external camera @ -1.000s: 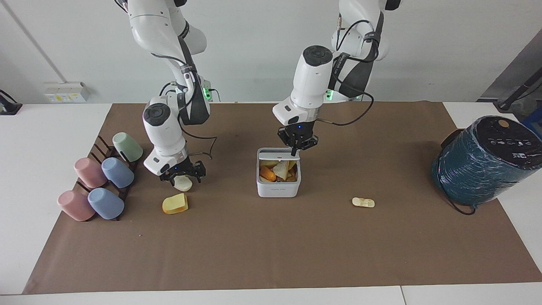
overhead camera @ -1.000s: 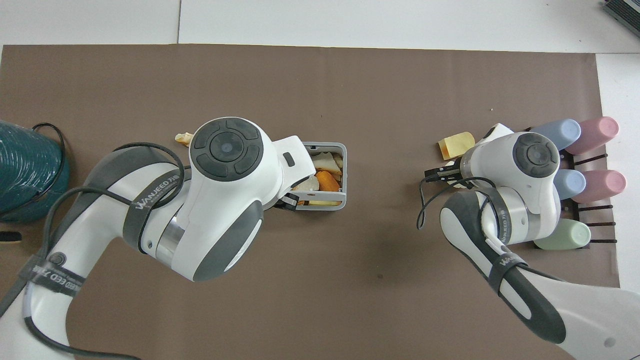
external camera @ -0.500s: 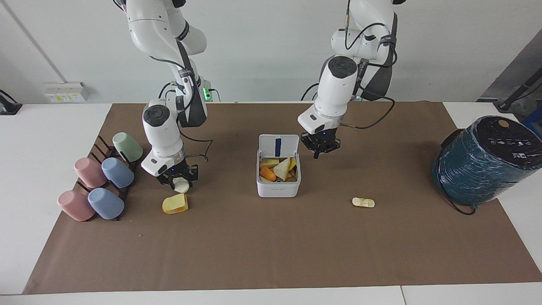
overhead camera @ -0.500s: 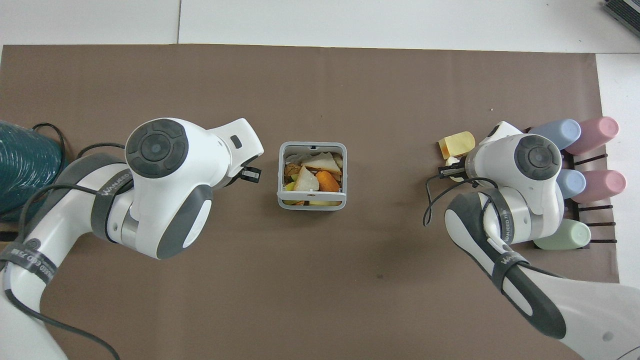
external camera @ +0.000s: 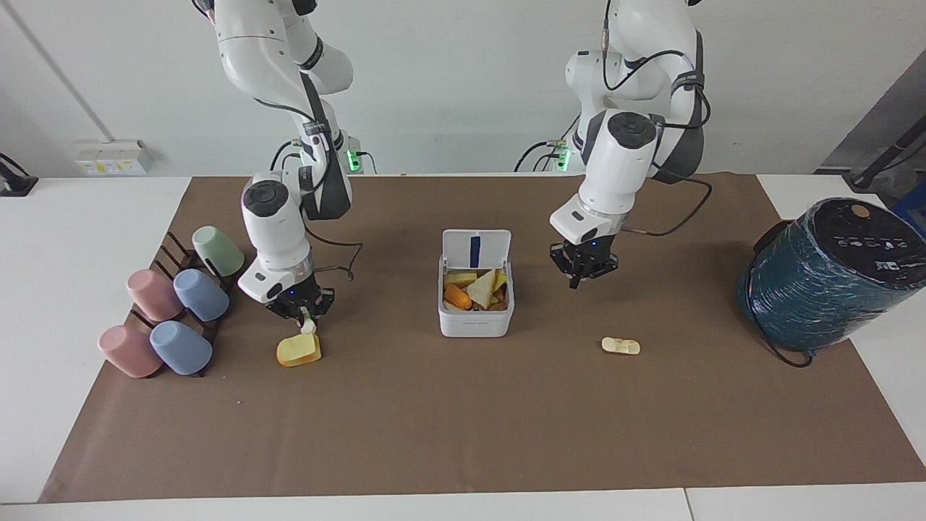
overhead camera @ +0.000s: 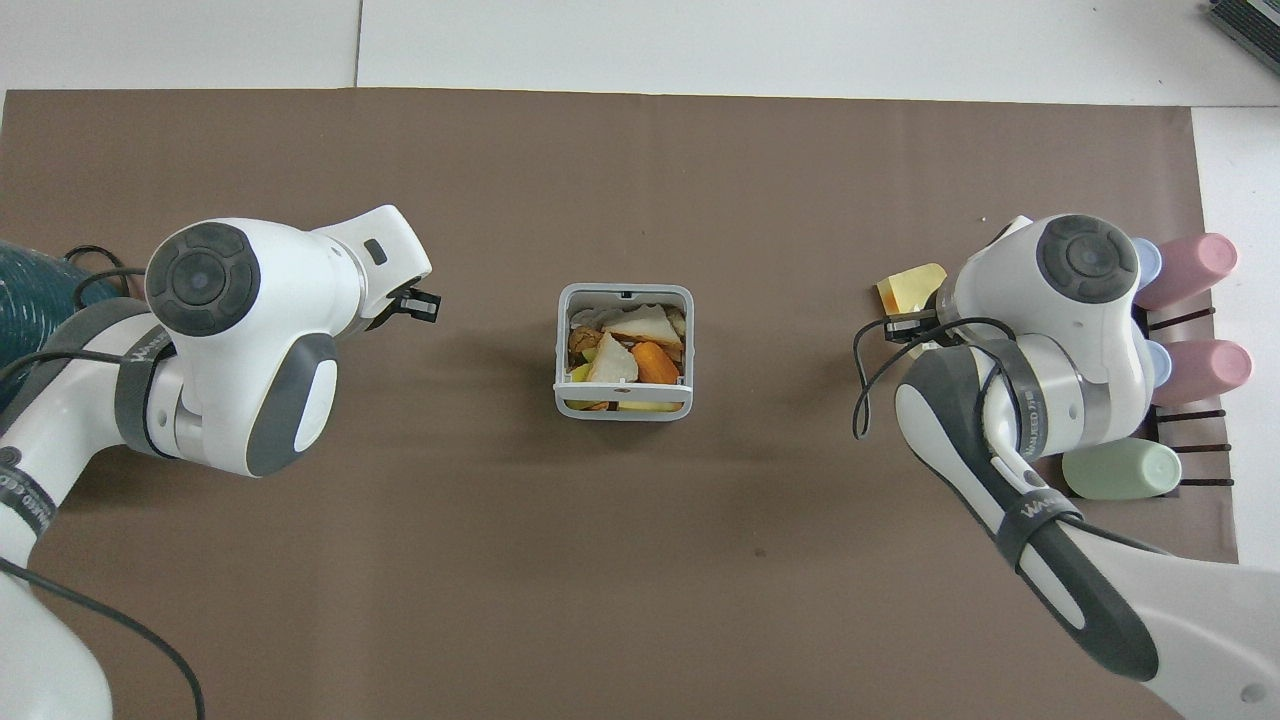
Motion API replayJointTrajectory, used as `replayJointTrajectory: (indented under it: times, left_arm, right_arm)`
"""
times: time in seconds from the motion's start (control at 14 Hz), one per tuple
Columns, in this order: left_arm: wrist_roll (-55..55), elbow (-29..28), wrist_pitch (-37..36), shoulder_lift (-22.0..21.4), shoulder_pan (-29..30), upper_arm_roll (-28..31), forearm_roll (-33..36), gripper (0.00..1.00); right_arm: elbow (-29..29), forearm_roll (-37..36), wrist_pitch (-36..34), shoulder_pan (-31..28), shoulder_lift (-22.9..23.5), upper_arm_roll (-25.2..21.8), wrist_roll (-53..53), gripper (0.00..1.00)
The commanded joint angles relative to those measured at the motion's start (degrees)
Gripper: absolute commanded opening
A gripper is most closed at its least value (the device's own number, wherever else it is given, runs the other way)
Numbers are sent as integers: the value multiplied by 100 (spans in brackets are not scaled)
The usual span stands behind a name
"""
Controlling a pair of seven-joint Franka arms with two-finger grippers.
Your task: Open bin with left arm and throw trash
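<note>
My right gripper [external camera: 307, 323] is low over the brown mat [external camera: 463, 434] at the right arm's end of the worktop [external camera: 72, 239], clenched on the cream lumpy scrap [external camera: 308, 326], which shows between my fingertips. Just under it, farther from my bases, the yellow-orange bread wedge [external camera: 299, 349] lies on the mat; from overhead most of the wedge [overhead camera: 908, 288] shows beside my right wrist.

My left gripper [external camera: 576, 278] hangs in the air over bare mat, beside the bin [external camera: 476, 318] toward the left arm's end, fingertips pressed together on nothing. In the overhead view its tip [overhead camera: 424, 305] is well apart from the bin [overhead camera: 623, 411].

The bin sits mid-mat with its lid [external camera: 475, 250] swung up and standing open on the side nearer my bases, the blue strip showing on its inner face. Food scraps [external camera: 474, 291] fill it.

The pale yellow oblong bit [external camera: 621, 346] lies on the mat farther out than my left gripper. Pastel cups [external camera: 173, 307] lie on a rack by my right arm; a teal wrapped cylinder [external camera: 825, 278] sits at the left arm's end.
</note>
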Motion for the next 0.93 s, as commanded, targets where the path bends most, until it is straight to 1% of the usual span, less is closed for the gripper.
replayJointTrajectory:
  times: [0.0,0.07,0.14,0.29,0.36,0.43,0.5,0.64,0.86]
  left_arm:
    - [42,22,629,406,177,-35,193,27]
    - [33,31,735,512,203,-35,193,30]
    - [24,31,884,634,204,-35,193,37]
    - [24,31,1183,776,230,-26,210,72]
    - [33,31,1219,785,308,-26,280,85]
    - [33,39,1228,794,379,-26,507,90]
    - [33,39,1237,829,397,-26,709,92]
    - [33,92,1386,917,520,-26,747,100]
    - [7,57,1465,987,520,-35,747,100]
  right_arm:
    - [430,500,-424,45,-187,434,948,0]
    - [579,851,-441,45,-188,514,1125,0]
    - [685,1342,-433,45,-171,541,1179,0]
    - [852,2886,-310,97,-126,567,1284,0]
    - [888,3433,-222,167,-126,567,1494,0]
    - [923,3770,-48,237,-118,567,1757,0]
    - [932,4043,154,377,-92,576,2082,0]
    - [932,4483,602,781,66,576,2496,0]
    - [950,4958,999,1028,313,567,2691,0]
